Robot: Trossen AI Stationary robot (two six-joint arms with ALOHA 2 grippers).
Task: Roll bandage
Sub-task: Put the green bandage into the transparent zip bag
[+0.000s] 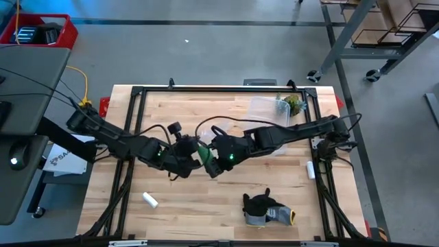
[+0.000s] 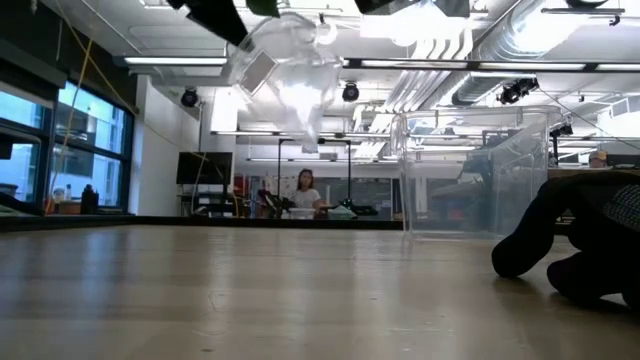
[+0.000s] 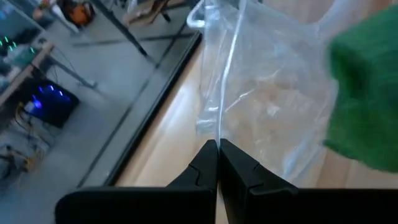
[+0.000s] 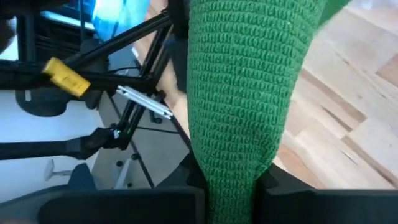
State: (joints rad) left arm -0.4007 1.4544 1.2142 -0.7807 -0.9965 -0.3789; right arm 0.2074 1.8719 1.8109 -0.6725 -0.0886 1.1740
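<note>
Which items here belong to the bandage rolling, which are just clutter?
In use: bandage, pinched in right gripper; clear plastic bag, pinched in left gripper.
Idle: white cylinder, dark glove, clear container.

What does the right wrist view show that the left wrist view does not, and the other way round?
Only the right wrist view: the green bandage close up, hanging as a knitted strip clamped in the right claw, with a yellow tag and frame bars behind. Only the left wrist view: the left claw shut on the edge of a clear plastic bag, and blue lights on the floor. Both: the bandage, at the frame edge in the left view, and the wooden table.
</note>
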